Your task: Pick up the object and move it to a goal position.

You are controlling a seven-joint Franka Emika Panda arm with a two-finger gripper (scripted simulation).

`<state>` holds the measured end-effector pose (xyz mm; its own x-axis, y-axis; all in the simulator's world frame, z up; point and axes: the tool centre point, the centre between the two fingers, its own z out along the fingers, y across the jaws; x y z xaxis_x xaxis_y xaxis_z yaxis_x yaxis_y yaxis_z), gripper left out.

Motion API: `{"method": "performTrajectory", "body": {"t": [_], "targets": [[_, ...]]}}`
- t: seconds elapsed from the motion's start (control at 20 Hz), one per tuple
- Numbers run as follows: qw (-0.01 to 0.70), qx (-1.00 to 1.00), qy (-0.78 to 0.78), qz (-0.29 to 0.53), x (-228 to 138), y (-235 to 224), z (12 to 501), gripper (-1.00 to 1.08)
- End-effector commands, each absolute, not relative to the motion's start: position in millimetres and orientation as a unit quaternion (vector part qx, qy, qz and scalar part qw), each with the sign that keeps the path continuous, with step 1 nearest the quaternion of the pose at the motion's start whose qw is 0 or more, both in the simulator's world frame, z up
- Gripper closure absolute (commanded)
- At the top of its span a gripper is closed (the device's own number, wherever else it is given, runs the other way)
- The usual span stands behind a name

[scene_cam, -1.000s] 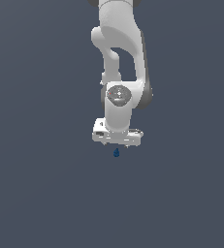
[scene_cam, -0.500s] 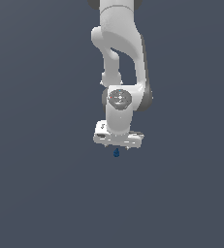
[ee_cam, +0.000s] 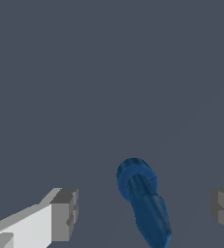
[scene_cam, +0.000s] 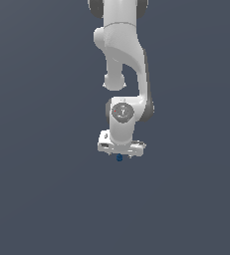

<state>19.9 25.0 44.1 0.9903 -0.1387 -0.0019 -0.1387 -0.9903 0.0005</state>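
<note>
The single arm (scene_cam: 121, 55) is glossy white throughout, built of rounded, bulbous shells that narrow and swell from one joint to the next. Dark grey bands show where the segments meet, along the side of the forearm and at the topmost joint. A round grey cap (scene_cam: 121, 112) with a small red mark sits on the face of the wrist joint. Below it, the gripper (scene_cam: 120, 153) has a broad, flat white body with squared corners. In the wrist view, its fingers (ee_cam: 65, 213) are white bars ending in blocky grey pads with stepped, ridged inner faces.
</note>
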Motion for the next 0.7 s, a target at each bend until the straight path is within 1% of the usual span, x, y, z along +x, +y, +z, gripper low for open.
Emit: {"method": "performTrajectory", "body": {"t": [0.0, 0.05, 0.65], "targets": [[0.000, 0.998, -0.070, 0.000, 21.1, 25.1, 42.3, -0.92], [0.000, 0.998, -0.070, 0.000, 21.1, 25.1, 42.3, 1.08], [0.000, 0.998, -0.070, 0.000, 20.8, 25.5, 43.2, 1.08]]}}
